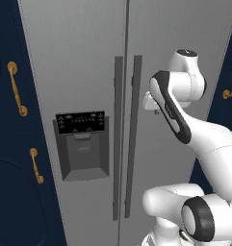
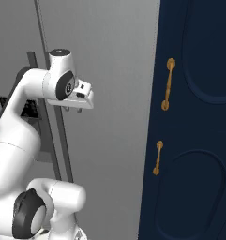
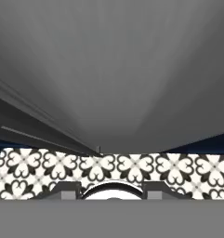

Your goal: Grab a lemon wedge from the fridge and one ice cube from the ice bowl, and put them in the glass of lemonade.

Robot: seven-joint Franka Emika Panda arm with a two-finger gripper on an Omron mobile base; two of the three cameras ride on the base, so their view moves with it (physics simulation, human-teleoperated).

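Your gripper (image 2: 73,108) hangs near the closed fridge (image 1: 88,57), right of its handles (image 1: 125,134), probably to pull one; I can't tell its opening.

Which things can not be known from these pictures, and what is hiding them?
- Inside of the fridge: both doors are shut in both base views, so its contents are hidden.
- Gripper: in the right base view its fingers are too small to judge the gap; in the left base view the arm covers it.
- Fridge handles: in the right base view the arm hides part of them.
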